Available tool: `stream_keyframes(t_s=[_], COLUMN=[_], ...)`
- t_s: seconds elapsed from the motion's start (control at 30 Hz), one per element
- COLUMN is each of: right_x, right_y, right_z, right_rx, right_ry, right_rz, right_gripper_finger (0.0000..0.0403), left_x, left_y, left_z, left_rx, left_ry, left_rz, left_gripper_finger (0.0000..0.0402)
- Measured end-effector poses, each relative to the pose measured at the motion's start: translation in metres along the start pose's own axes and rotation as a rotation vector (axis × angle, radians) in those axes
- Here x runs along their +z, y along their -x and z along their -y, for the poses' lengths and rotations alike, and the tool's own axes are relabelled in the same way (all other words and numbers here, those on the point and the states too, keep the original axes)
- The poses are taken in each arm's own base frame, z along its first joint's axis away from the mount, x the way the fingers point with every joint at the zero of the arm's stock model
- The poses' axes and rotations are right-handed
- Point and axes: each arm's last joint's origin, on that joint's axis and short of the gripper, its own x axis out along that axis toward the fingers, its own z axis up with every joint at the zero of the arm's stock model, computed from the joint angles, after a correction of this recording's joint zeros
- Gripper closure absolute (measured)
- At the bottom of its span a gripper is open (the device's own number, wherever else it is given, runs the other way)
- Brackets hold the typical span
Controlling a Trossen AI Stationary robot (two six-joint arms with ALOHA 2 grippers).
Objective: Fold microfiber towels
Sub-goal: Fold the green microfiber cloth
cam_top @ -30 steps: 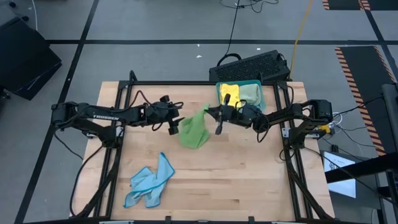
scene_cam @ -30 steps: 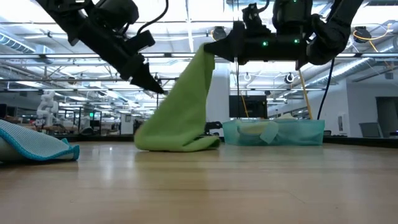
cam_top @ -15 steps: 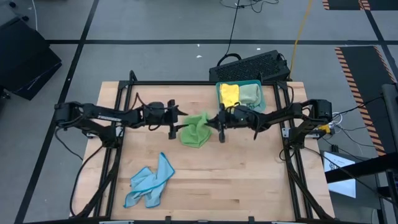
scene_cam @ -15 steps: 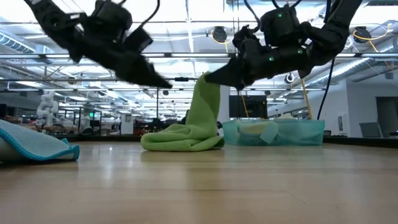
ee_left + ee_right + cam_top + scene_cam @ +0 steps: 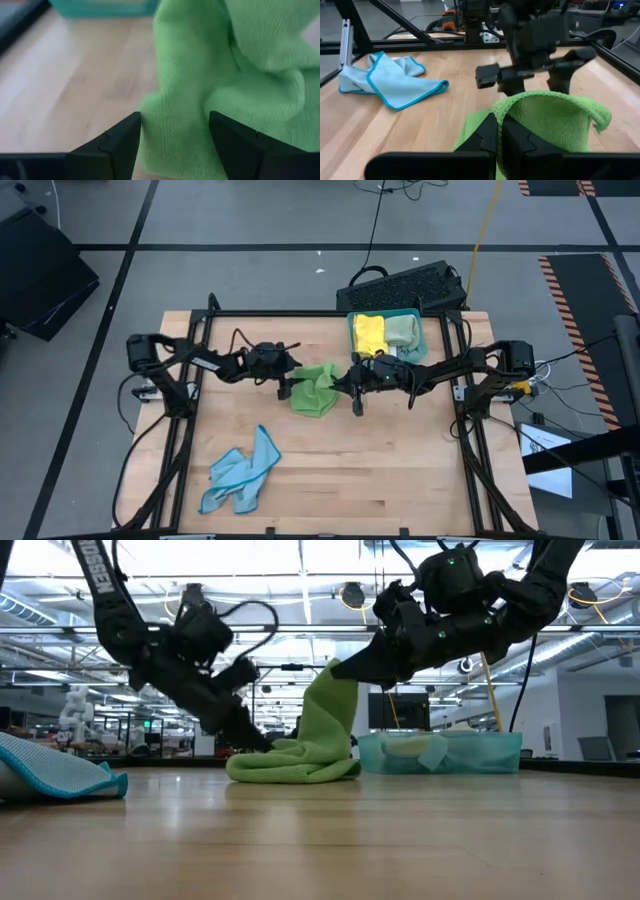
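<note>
While the right claw (image 5: 335,668) stays pinched on one edge of the bright green towel (image 5: 313,389) mid-worktop (image 5: 400,470), lifting it so a corner hangs free, the left claw (image 5: 172,131) sits low beside the heap, jaws apart and empty, probably lining up for a second corner.

Two matte-black jointed arms w/ looped black cables, white lettering on left arm link, blunt black jaws.

Four towels (image 5: 314,389), one tray (image 5: 418,313)
</note>
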Motion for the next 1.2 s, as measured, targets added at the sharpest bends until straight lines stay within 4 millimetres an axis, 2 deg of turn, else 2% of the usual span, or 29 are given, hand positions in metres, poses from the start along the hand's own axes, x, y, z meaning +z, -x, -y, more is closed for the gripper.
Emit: stream_keyframes(t_s=[0.07, 0.13, 0.3, 0.37, 0.5, 0.7, 0.9, 1.07, 1.2], right_x=[0.0, 0.0, 0.0, 0.0, -0.002, 0.0, -0.001, 0.0, -0.001], right_y=[0.0, 0.0, 0.0, 0.0, 0.0, 0.002, 0.003, 0.003, 0.002], right_z=[0.0, 0.001, 0.001, 0.001, 0.003, 0.013, 0.015, 0.015, 0.012], right_rx=[-0.001, -0.007, -0.03, -0.03, -0.066, -0.297, -0.387, -0.386, -0.339], right_ry=[-0.011, -0.011, -0.03, -0.035, -0.002, 0.015, -0.008, -0.061, -0.11], right_rz=[-0.001, -0.002, 0.004, 0.002, -0.018, -0.002, -0.005, 0.008, 0.005], right_gripper_finger=[0.0397, 0.0397, 0.0397, 0.0397, 0.0397, 0.0397, 0.0397, 0.0397, 0.0397], left_x=[-0.006, -0.013, -0.015, -0.009, 0.01, 0.037, 0.051, 0.065, 0.069], left_y=[-0.004, -0.008, -0.01, -0.006, 0.008, 0.04, 0.069, 0.097, 0.111], left_z=[0.0, 0.002, 0.009, 0.009, 0.011, 0.019, 0.042, 0.071, 0.089], left_rx=[-0.054, -0.11, -0.12, -0.097, -0.029, 0.079, 0.127, 0.038, -0.036], left_ry=[0.003, -0.015, -0.054, -0.052, -0.081, -0.131, -0.135, -0.174, -0.203], left_rz=[-0.022, -0.045, -0.06, -0.05, 0.013, 0.076, 0.089, 0.202, 0.25], left_gripper_finger=[0.0183, 0.0218, 0.0355, 0.0388, 0.0392, 0.0396, 0.0397, 0.0399, 0.0395])
